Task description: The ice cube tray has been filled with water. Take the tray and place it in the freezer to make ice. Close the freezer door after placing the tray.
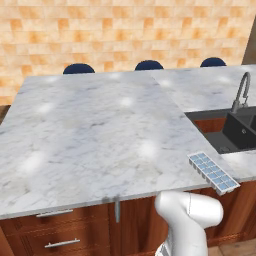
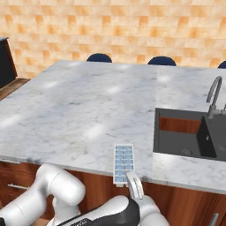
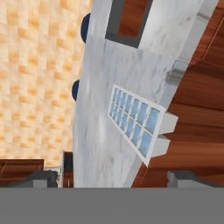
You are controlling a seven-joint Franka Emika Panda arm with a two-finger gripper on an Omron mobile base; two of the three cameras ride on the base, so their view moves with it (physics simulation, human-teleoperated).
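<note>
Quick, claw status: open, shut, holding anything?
Claw: open, holding nothing; ice cube tray sits ahead on the counter edge.

The white arm (image 1: pixel 189 220) rises at about 5 o'clock in the left base view, a rounded elbow segment bulging upward. In the right base view it enters at 7 o'clock, a white joint (image 2: pixel 59 185) bending toward 5 o'clock, where a dark wrist collar (image 2: pixel 115 215) leads to the gripper (image 2: pixel 134 185) (one pale finger pointing up toward 12 o'clock). In the hand view the gripper (image 3: pixel 111 177) has its jaws spread wide, with dark fingertips (image 3: pixel 39 178) at 7 and 5 o'clock, nothing between them.
</note>
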